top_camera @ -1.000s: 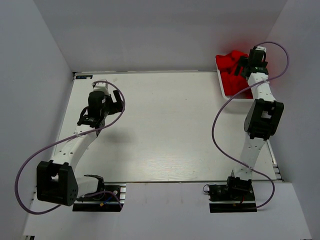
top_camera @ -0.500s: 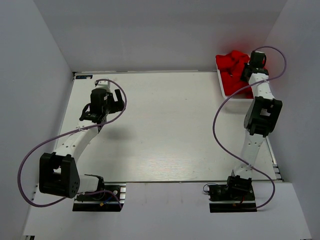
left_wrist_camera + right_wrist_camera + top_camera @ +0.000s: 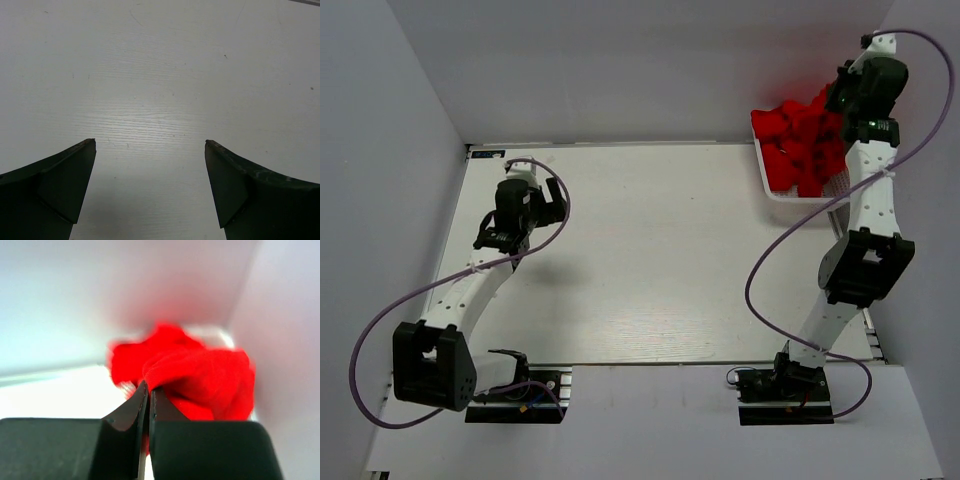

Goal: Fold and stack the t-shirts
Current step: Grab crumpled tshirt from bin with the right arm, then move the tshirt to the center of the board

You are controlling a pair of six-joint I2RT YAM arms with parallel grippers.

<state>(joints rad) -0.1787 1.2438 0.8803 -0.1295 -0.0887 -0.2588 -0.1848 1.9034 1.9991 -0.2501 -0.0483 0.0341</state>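
Observation:
Several bright red t-shirts (image 3: 798, 142) lie crumpled in a heap in the white basket (image 3: 798, 197) at the table's far right corner. My right gripper (image 3: 836, 100) is raised above the heap and shut on a fold of one red t-shirt (image 3: 200, 375); in the right wrist view the cloth is pinched between the closed fingers of the right gripper (image 3: 149, 386). My left gripper (image 3: 550, 205) hovers over the left part of the table. The left wrist view has the left gripper (image 3: 150, 142) open, with only bare tabletop between its fingers.
The white wooden table (image 3: 650, 250) is walled by grey panels on the left, back and right. The basket sits close to the right wall. Purple cables loop beside both arms.
The right gripper went from open to shut on red cloth and has risen toward the back wall, pulling the cloth up out of the heap. The left arm swayed slightly and returned.

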